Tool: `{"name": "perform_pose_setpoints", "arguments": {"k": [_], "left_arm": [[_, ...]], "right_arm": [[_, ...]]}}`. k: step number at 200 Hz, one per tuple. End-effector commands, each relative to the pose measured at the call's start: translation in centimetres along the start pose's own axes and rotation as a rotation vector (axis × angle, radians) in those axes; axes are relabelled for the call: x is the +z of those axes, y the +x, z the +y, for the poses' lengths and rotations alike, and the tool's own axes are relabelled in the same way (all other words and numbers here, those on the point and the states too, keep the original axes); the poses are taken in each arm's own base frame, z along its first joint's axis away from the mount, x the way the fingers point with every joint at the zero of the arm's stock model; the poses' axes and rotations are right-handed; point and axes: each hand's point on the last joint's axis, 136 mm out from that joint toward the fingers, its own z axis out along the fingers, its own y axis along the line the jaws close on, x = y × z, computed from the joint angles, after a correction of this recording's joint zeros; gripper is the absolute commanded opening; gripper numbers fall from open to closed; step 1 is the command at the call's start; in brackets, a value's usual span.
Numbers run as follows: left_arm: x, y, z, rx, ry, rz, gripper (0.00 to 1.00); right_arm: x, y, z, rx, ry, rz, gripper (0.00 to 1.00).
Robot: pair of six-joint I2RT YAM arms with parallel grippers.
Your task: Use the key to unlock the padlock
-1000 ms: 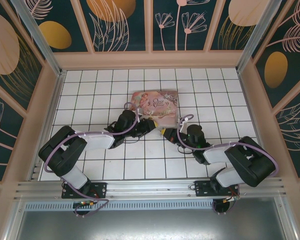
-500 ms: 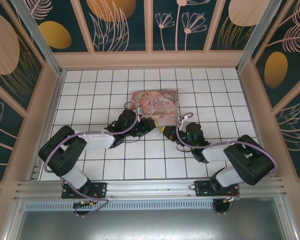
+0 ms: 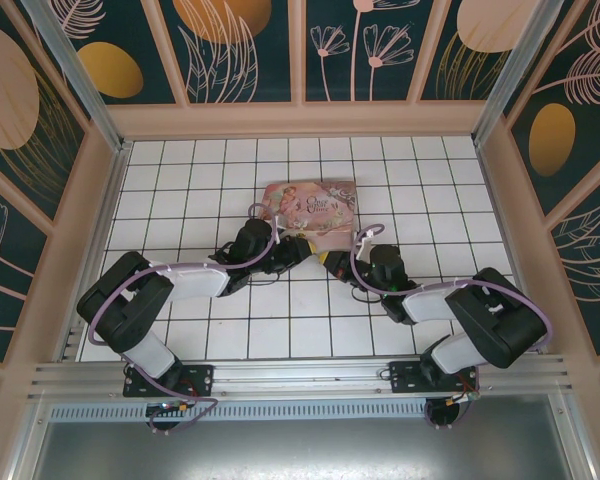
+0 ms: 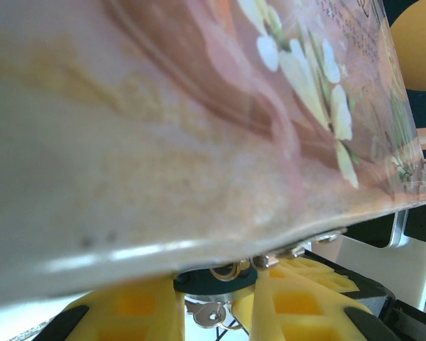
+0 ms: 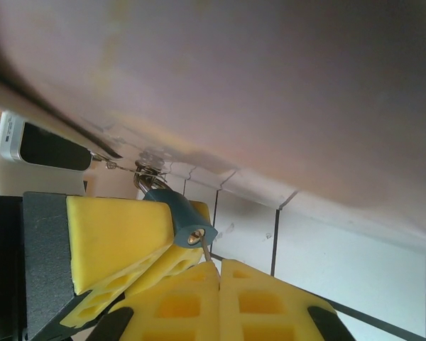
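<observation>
The left end effector (image 4: 214,288) clamps the padlock (image 5: 183,215) beside the pink tin box (image 3: 310,208). The right end effector (image 5: 214,273) pinches the key (image 5: 206,251), tip in the keyhole.

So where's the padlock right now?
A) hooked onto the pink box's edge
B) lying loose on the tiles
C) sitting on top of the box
A: in the right wrist view the padlock hangs by its shackle from the edge of the box.

Lab enclosure: tiled floor (image 3: 180,200), panelled walls (image 3: 240,50)
</observation>
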Motion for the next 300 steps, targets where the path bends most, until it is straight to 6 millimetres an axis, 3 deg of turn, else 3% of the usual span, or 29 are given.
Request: {"name": "perform_pose_setpoints", "arguments": {"k": [1,300], "left_arm": [[-0.4,-0.5,-3.2,0.021,0.1,0.005,0.0],[-0.3,-0.4,-2.6,0.022,0.089,0.005,0.0]], "right_arm": [[0.5,-1.0,2.1,-0.023,-0.055,-0.033,0.0],[0.9,-1.6,4.0,-0.061,-0.072,-0.043,0.0]]}}
